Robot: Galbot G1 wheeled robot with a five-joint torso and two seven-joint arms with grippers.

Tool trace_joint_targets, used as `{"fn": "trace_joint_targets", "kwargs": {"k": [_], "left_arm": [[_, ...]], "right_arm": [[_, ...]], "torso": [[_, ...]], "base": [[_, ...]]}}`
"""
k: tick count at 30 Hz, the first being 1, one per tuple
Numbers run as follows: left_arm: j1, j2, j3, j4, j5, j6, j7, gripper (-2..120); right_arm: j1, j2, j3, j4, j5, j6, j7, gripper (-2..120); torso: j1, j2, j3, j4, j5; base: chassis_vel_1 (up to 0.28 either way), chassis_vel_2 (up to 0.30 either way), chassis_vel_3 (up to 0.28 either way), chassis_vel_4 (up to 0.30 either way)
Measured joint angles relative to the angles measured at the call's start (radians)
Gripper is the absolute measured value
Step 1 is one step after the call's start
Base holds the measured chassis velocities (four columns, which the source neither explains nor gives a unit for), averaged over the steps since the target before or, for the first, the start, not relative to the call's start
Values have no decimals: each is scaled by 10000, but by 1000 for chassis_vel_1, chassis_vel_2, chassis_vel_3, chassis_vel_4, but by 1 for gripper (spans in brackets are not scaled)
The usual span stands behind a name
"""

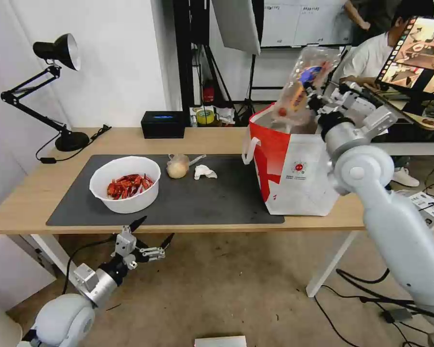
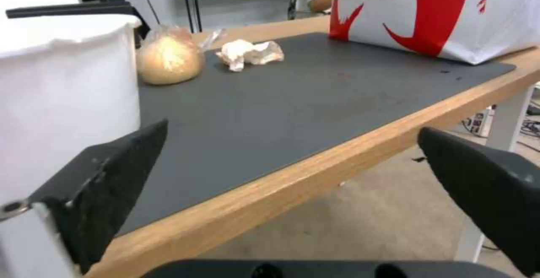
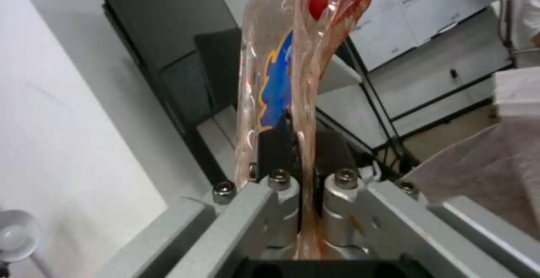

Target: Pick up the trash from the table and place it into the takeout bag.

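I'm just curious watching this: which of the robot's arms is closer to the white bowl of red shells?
The left. Its open end effector hangs just off the table's front edge, below the bowl. The right end effector holds a clear tray over the takeout bag.

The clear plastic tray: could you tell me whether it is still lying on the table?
No, the right gripper is shut on the clear plastic tray and holds it above the takeout bag's open top.

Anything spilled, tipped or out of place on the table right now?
Nothing spilled. The bowl of crayfish shells, bagged lump and crumpled tissue sit on the mat; the right end effector holds the clear tray above the takeout bag.
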Motion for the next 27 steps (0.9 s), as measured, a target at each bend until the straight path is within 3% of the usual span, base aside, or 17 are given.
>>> {"fn": "trace_joint_targets", "kwargs": {"k": [8,15,27], "left_arm": [[-25,-19,60,35,-2,-8,-15,113],[52,-206,142,34,53,-73,-62,103],[46,-204,183,23,65,-163,-132,100]], "right_arm": [[-42,-2,-12,-295,28,-52,210,0],[-431,-47,44,-71,276,-242,271,0],[-925,82,127,277,730,-484,364,0]], "torso": [[0,0,0,0,0],[0,0,0,1,-1],[0,0,0,1,-1]], "base": [[0,0,0,0],[0,0,0,0],[0,0,0,0]]}}
